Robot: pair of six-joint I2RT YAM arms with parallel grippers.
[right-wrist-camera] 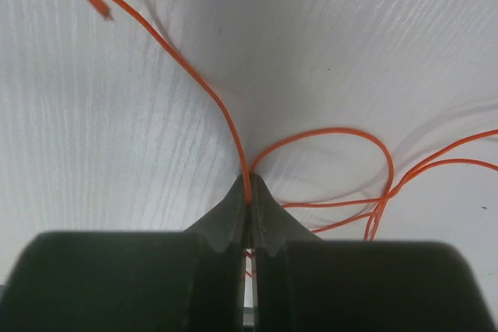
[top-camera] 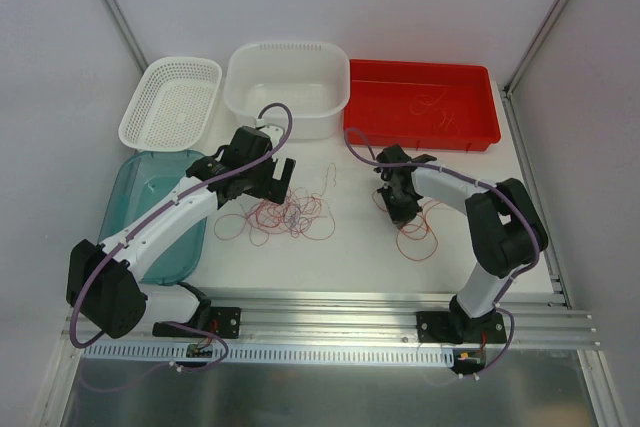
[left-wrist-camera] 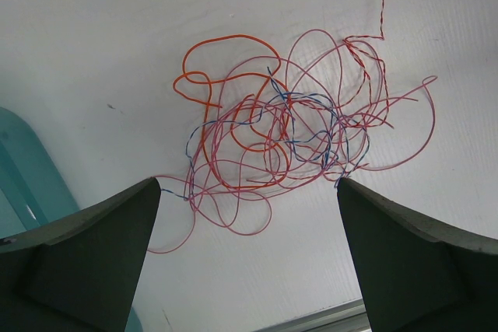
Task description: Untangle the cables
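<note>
Jaws on the right arm (top-camera: 455,185) clamp one thin orange wire (right-wrist-camera: 226,114) on the white worktop (top-camera: 360,257), presumably to draw it free; left jaws hang wide apart over the tangle of thin red-pink cables (left-wrist-camera: 280,134).

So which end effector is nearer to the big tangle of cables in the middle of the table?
Left. The left end effector hovers open just above the tangle; the right end effector is off to its right, shut on a separate orange cable.
</note>
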